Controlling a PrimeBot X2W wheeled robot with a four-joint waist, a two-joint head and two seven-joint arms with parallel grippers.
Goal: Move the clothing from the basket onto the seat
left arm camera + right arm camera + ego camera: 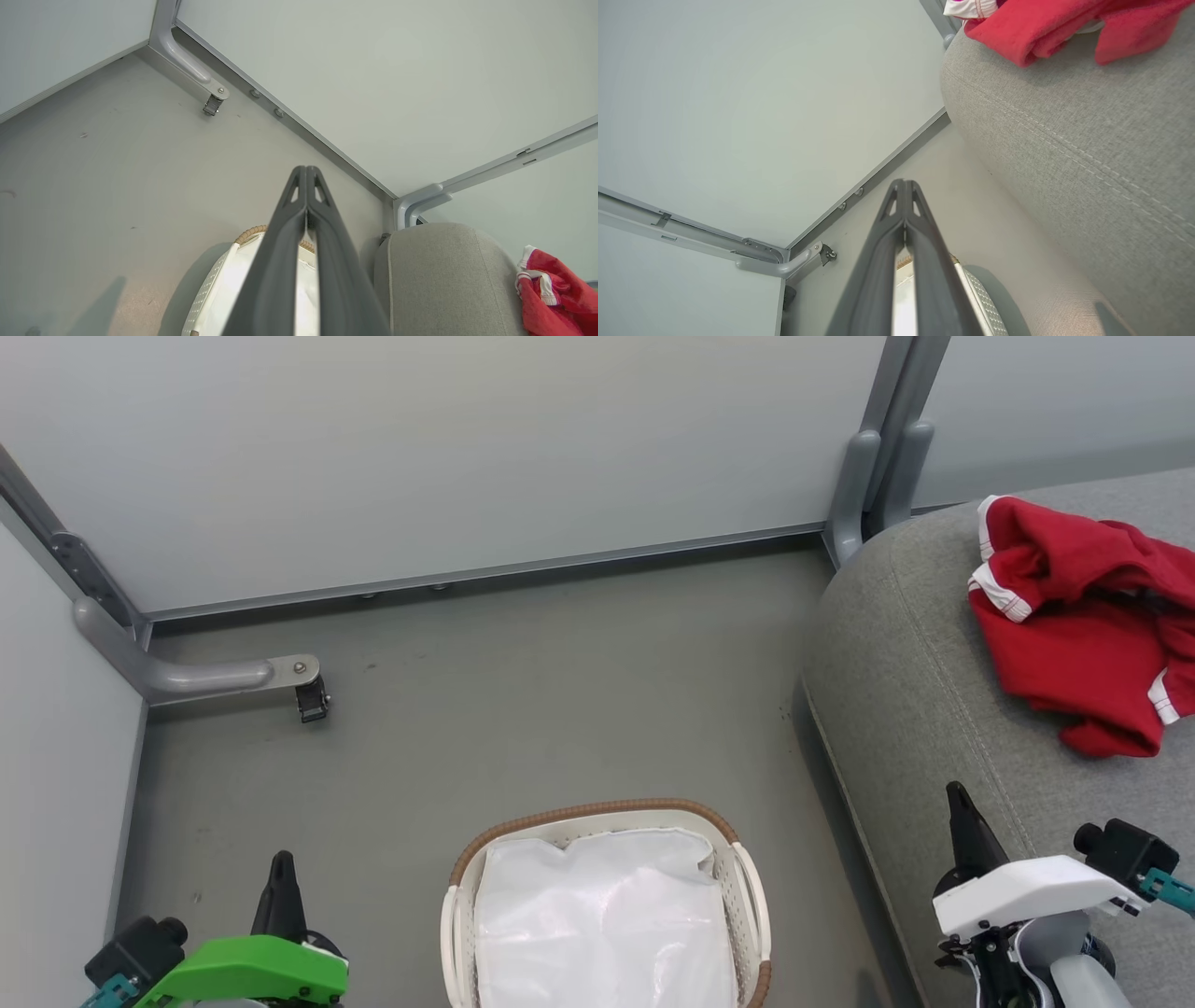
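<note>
Lying on seat (915, 691), clothing (1074, 635) (basket (597, 808) apart)

There was one laundry basket (597, 809), holding one white sheet (602, 915). Right of the basket sat one grey seat (915, 709) bearing one heap of red clothing (1083, 644), its garments uncountable. Two grippers flanked the basket: left gripper (282, 859) and right gripper (954, 791).
</note>
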